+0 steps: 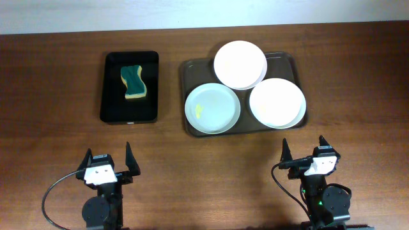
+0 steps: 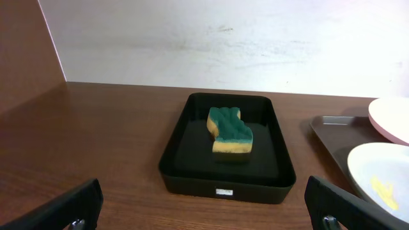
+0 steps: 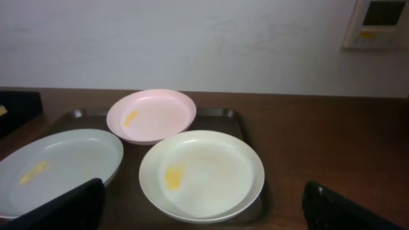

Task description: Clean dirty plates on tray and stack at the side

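While neither hand holds anything, I read this as the opening step of the job, with no plate wiped and none stacked yet. My left hand [image 1: 107,158] and right hand [image 1: 303,151] both sit at the near edge of the bench [image 1: 204,166], jaws spread wide and nothing between them. All three plates lie on the brown tray [image 1: 192,69], well ahead of the right hand: a bluish plate [image 1: 213,108] at the front left, a cream plate [image 1: 277,102] at the front right, and a pink plate [image 1: 239,64] at the back, which seems to overlap the tray's far rim. From the right wrist view each one carries a yellow smear, so I judge all three need cleaning. The sponge [image 1: 134,82], green on top with a yellow body, lies in the small black tray [image 1: 108,89] to the left of the brown tray, straight ahead of my left hand. I would take the sponge first. That means sending the left hand forward over the black tray's raised wall, lowering it with the jaws on either side of the sponge's narrow waist, then closing. The right hand looks best placed to steady or lift the cream plate, and the bench to the right of the tray seems the likely spot for the stack.
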